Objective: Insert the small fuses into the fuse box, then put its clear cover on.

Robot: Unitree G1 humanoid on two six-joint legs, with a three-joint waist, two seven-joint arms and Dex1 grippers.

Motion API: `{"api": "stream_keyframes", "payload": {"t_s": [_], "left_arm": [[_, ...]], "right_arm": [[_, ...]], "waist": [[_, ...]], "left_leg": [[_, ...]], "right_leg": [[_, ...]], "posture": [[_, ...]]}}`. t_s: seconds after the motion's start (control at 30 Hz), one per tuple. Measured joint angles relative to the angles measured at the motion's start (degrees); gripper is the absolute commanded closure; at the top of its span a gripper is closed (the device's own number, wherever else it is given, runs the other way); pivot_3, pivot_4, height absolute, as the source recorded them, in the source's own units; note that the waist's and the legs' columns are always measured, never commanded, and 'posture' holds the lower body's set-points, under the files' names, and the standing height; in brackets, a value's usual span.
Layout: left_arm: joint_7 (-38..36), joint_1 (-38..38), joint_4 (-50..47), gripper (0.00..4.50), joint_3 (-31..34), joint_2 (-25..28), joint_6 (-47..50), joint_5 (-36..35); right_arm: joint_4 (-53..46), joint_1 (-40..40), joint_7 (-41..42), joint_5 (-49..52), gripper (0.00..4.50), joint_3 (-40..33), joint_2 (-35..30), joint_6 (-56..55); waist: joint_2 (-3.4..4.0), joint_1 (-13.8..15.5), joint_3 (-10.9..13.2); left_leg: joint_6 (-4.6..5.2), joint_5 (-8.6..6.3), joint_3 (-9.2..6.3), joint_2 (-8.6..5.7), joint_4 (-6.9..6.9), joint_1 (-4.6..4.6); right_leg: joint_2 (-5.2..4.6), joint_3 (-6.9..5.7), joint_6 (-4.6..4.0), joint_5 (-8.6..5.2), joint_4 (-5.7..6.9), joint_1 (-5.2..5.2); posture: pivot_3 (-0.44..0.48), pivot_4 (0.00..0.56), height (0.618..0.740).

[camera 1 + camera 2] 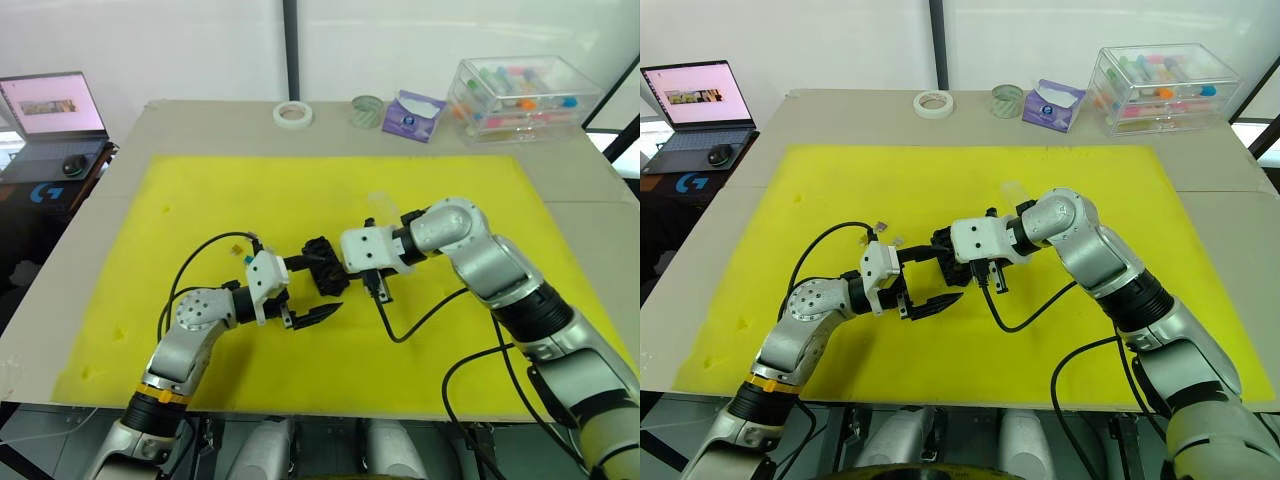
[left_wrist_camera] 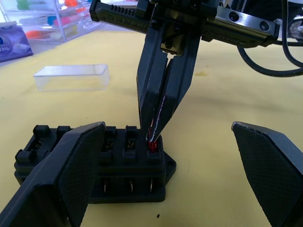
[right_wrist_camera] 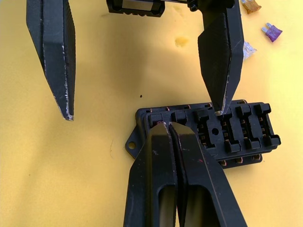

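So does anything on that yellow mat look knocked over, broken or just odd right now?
Nothing stands out. The black fuse box sits flat on the yellow mat, the clear cover lies unbroken beside it, and the right tool presses a red fuse into an end slot. A few loose fuses lie nearby.

Both arms reach inward; left gripper (image 2: 173, 156) spread wide, right gripper (image 3: 169, 125) pinched together, tips down.

black fuse box (image 3: 208, 132), red fuse (image 2: 152, 145), purple fuse (image 3: 272, 32), yellow mat (image 1: 200, 200)
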Motion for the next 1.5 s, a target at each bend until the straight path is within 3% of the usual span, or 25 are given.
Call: {"api": "stream_keyframes", "payload": {"t_s": [0.67,0.97,1.07,1.17,1.3,1.43,1.5], "left_arm": [[0.0,0.0,0.0,0.0,0.0,0.0,0.0,0.0],[-1.1,-0.2,-5.1,0.0,2.7,4.6,3.3,-3.5],[-1.9,-0.2,-7.4,0.0,5.3,8.1,6.1,-6.3],[-3.2,-0.1,-9.2,0.0,8.7,12.2,8.8,-9.0],[-6.3,2.2,-10.0,0.0,14.7,19.0,11.3,-12.5],[-7.7,6.2,-9.4,0.0,20.5,22.4,12.0,-14.5],[-8.2,8.2,-7.8,0.0,23.0,23.8,11.9,-14.6]], "right_arm": [[-0.4,0.5,-0.3,0.7,4.47,-0.7,0.4,1.8],[-9.3,3.3,-2.1,8.1,4.47,-9.4,-0.8,10.7],[-10.8,6.5,-3.7,9.9,3.83,-13.2,-2.3,10.4],[-11.5,10.6,-5.3,12.1,2.91,-17.1,-3.3,10.4],[-14.6,17.9,-8.9,15.2,1.48,-24.0,-4.6,10.1],[-17.0,26.1,-11.2,16.2,0.02,-29.6,-6.8,7.8],[-16.9,29.7,-12.1,16.3,0.02,-32.4,-7.5,6.3]], "waist": [[0.0,0.0,0.0],[0.01,0.1,0.0],[0.0,0.2,0.0],[0.02,0.1,0.0],[0.04,0.0,0.0],[0.04,0.2,0.0],[0.04,0.2,0.0]], "left_leg": [[0.0,0.0,-0.01,0.0,0.0,0.01],[0.0,0.0,-0.01,0.0,-0.02,0.0],[0.0,0.0,-0.02,0.0,-0.02,-0.01],[0.0,0.0,-0.02,0.01,-0.04,0.0],[0.0,0.0,-0.01,0.02,-0.11,0.0],[0.0,0.0,-0.01,0.02,-0.11,0.0],[0.0,0.0,-0.01,0.01,-0.09,0.01]], "right_leg": [[0.0,0.0,0.0,0.0,0.0,0.01],[0.0,0.01,0.0,0.0,-0.01,-0.01],[-0.02,0.01,0.0,0.0,-0.03,0.02],[-0.01,0.01,0.0,0.0,-0.03,0.01],[0.01,0.03,0.0,0.0,-0.04,-0.03],[0.0,0.02,0.0,0.0,-0.06,0.03],[0.0,0.03,0.0,0.0,-0.07,0.05]], "posture": [[0.0,0.15,0.74],[0.0,0.15,0.74],[0.0,0.15,0.74],[0.0,0.15,0.74],[0.0,0.15,0.74],[0.0,0.15,0.74],[0.0,0.15,0.74]]}}
